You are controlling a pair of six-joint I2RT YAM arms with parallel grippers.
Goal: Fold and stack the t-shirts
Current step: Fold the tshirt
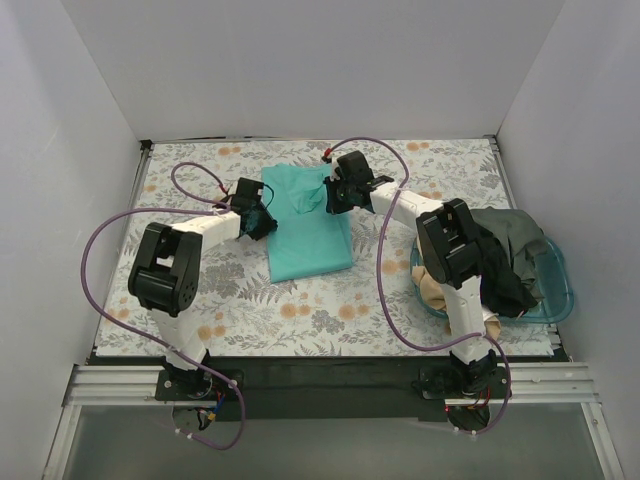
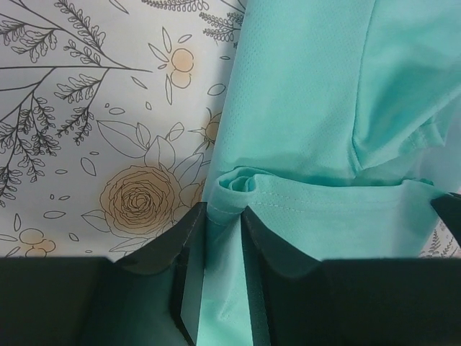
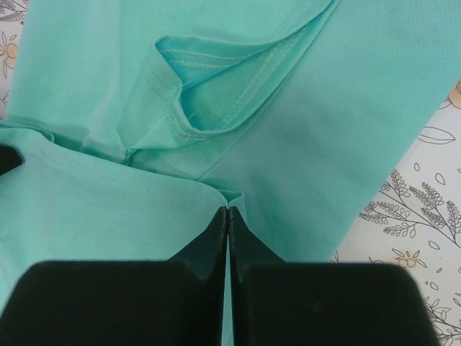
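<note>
Black fingers [image 2: 180, 249] of the left gripper [image 2: 220, 216] fill the bottom of its wrist view, closing on a bunched hem of the teal-green t-shirt [image 2: 310, 108]. Seen from above, this gripper sits at the shirt's 9 o'clock edge. The shirt lies as a folded panel a little toward 12 o'clock from the middle of the flowered tablecloth [image 1: 320, 310]. At the shirt's 1 o'clock corner the right gripper [image 3: 228, 209] has its jaws pressed tight, with a hem edge caught between them. Toward 4 o'clock on the table, a translucent blue tub [image 1: 566, 280] holds a beige shirt [image 1: 430, 290], a black shirt [image 1: 510, 280] and a dark grey-olive shirt [image 1: 505, 228], heaped together.
</note>
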